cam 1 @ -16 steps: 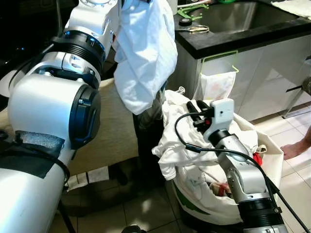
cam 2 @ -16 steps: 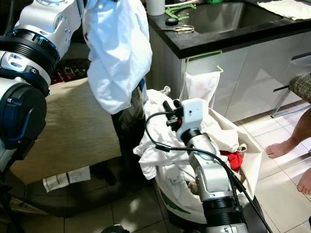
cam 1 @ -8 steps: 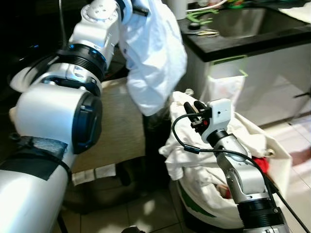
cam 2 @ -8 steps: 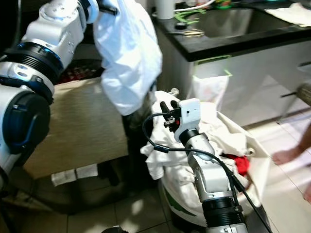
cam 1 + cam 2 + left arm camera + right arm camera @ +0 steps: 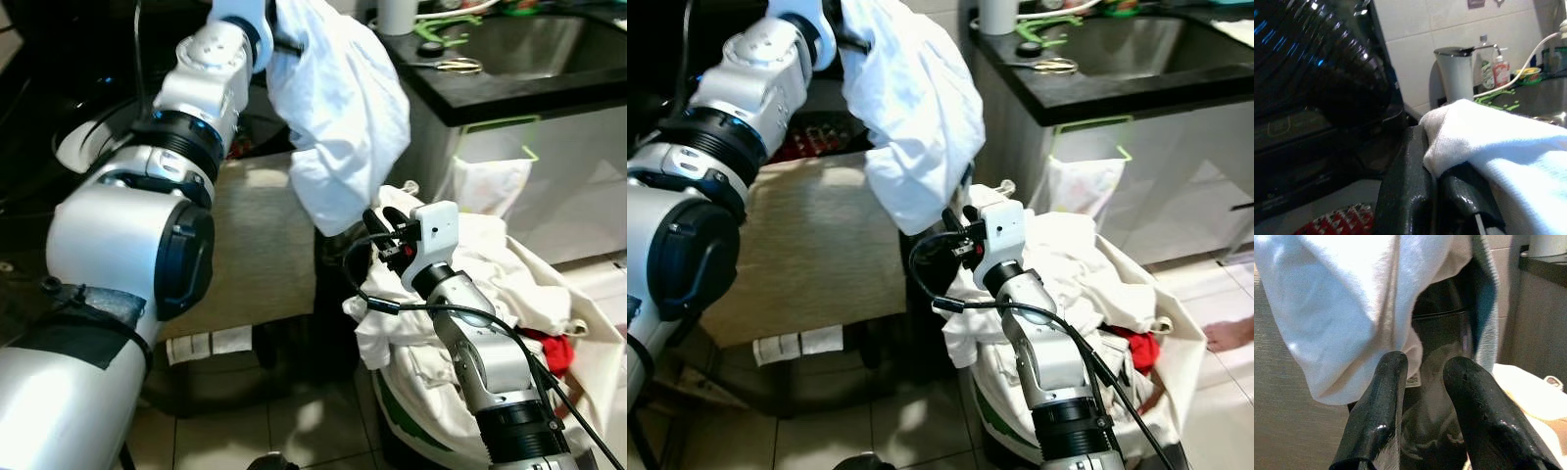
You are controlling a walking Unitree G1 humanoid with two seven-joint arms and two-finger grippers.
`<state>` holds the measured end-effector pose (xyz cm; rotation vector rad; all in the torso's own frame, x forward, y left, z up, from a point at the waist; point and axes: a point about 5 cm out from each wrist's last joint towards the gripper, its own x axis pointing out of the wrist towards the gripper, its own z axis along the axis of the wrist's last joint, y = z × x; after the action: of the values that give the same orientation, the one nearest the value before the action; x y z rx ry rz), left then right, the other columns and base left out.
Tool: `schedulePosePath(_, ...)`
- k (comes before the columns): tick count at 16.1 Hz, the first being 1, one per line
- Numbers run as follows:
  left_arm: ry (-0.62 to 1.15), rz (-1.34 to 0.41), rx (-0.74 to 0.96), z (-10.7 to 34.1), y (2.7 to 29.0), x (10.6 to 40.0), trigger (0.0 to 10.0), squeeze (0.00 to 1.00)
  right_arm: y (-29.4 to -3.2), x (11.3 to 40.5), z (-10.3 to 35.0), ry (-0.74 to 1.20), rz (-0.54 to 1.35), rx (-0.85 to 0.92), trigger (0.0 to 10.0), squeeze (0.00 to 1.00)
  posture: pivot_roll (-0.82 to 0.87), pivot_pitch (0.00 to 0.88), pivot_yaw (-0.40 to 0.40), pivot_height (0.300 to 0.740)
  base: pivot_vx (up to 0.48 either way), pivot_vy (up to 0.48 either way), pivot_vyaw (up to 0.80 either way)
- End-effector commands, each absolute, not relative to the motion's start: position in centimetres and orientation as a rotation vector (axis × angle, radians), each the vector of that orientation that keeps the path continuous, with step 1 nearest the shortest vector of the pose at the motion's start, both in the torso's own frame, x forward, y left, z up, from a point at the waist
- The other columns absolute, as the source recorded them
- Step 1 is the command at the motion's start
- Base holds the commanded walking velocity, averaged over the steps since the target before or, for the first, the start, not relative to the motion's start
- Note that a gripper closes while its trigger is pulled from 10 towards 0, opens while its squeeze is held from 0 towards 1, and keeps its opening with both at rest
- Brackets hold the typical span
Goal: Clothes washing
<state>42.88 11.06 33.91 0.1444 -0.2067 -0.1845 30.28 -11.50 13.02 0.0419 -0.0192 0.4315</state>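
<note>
A white garment (image 5: 343,117) hangs high in front of me, with my left gripper (image 5: 1437,181) shut on its top edge beside a dark appliance (image 5: 1327,83). Below it stands a white laundry bag (image 5: 421,421) heaped with white clothes (image 5: 500,274) and a red piece (image 5: 556,351). My right gripper (image 5: 384,220) hovers over the far left edge of the bag, just under the hanging garment's lower end. Its fingers (image 5: 1381,396) stand apart, holding nothing.
A black counter (image 5: 509,93) with a steel sink (image 5: 529,44) and scissors (image 5: 458,66) runs along the back right. A small plastic bag (image 5: 487,181) hangs on the cabinet front. A beige surface (image 5: 260,245) lies at left. A person's foot (image 5: 1229,335) rests on the tiles at right.
The camera has swung left, so everything sits farther right. My left arm has reached a little farther forward with the garment still held. The right gripper stays over the bag.
</note>
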Motion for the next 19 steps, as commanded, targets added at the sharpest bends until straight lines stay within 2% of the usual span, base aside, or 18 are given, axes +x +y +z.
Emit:
schedulePosePath(1,-0.203,-0.162,0.14,33.7,11.5,42.9,0.0,0.0,-11.3,30.0,12.4,0.005,0.447,0.034,10.0,0.12,-0.06,0.0,0.07,0.74,0.0,0.0,0.45)
schedulePosePath(3,-0.235,-0.128,0.102,35.4,12.1,42.8,0.0,0.0,-11.4,29.9,12.2,0.017,0.462,0.025,10.0,0.13,-0.05,0.0,0.059,0.74,0.0,0.0,0.45)
schedulePosePath(6,-0.259,-0.126,0.131,38.0,11.2,42.4,0.0,0.0,-10.9,29.7,12.1,0.019,0.482,0.019,10.0,0.13,-0.07,0.0,0.087,0.74,0.0,0.0,0.45)
schedulePosePath(10,-0.182,-0.099,0.181,36.0,11.0,42.8,0.0,0.0,-11.0,29.2,12.1,0.011,0.452,0.032,10.0,0.13,-0.12,0.0,0.135,0.74,0.0,0.0,0.45)
schedulePosePath(13,-0.123,-0.175,0.299,34.2,9.0,42.8,0.0,0.0,-11.0,28.7,11.9,0.017,0.439,0.035,10.0,0.14,-0.13,0.0,0.153,0.74,0.0,0.0,0.46)
schedulePosePath(14,-0.084,-0.21,0.368,33.3,8.3,42.8,0.0,0.0,-11.0,28.6,11.9,0.016,0.436,0.03,10.0,0.11,-0.14,0.0,0.161,0.74,0.0,0.0,0.45)
schedulePosePath(15,-0.029,-0.248,0.466,32.0,7.7,42.8,0.0,0.0,-11.0,28.5,11.9,0.013,0.429,0.027,10.0,0.0,-0.15,0.0,0.164,0.74,0.0,0.0,0.42)
schedulePosePath(16,0.019,-0.267,0.56,30.6,7.6,42.8,10.0,0.0,-11.1,28.5,11.9,0.01,0.409,0.042,10.0,0.0,-0.15,0.0,0.168,0.74,0.0,0.0,0.0)
schedulePosePath(19,0.039,-0.256,0.62,29.9,8.1,42.8,10.0,0.0,-11.2,28.3,11.9,0.009,0.408,0.057,10.0,0.0,-0.15,0.0,0.172,0.74,0.0,0.0,0.0)
